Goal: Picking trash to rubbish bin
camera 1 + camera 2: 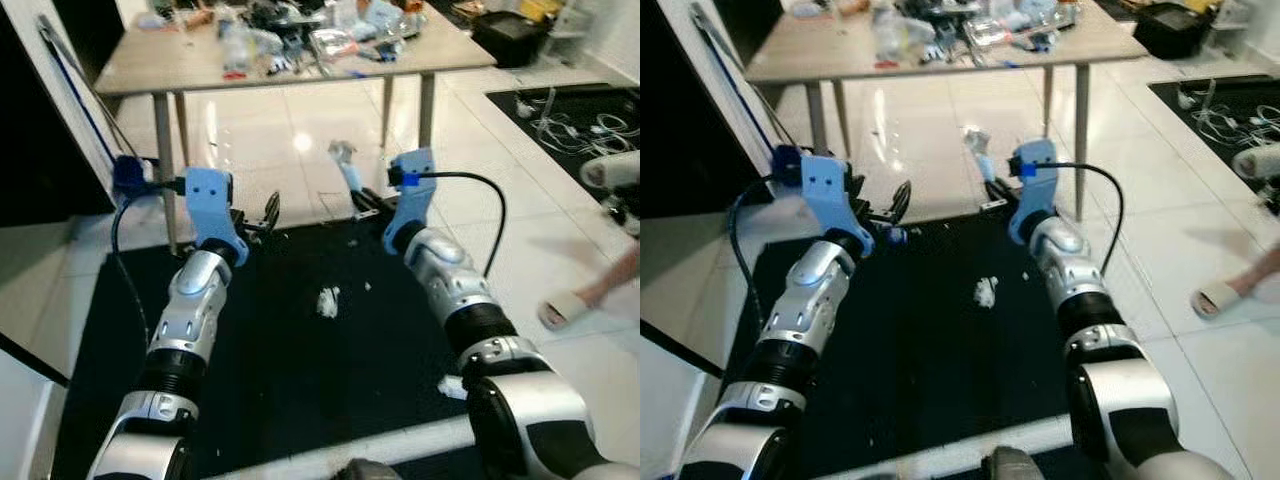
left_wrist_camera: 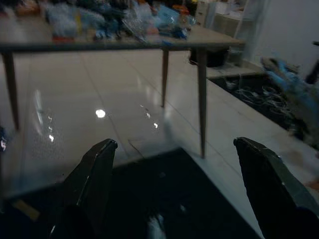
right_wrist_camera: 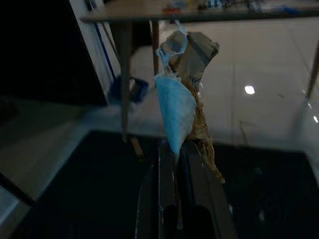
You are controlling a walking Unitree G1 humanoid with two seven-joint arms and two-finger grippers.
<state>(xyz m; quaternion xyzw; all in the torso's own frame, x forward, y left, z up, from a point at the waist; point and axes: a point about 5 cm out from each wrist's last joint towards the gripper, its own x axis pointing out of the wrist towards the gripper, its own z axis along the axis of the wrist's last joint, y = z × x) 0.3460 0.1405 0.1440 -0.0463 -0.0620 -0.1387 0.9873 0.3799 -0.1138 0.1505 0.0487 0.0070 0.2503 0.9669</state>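
R gripper [image 3: 175,164] fingers pressed together, pinching blue-and-brown crumpled trash [image 3: 182,94], held up over far edge of black mat [image 1: 290,370], near the table [image 1: 300,70]. L gripper [image 2: 179,189] spread wide, holding nothing, over mat's far left. White scrap [image 1: 328,301] lies mid-mat, btwn both arms.
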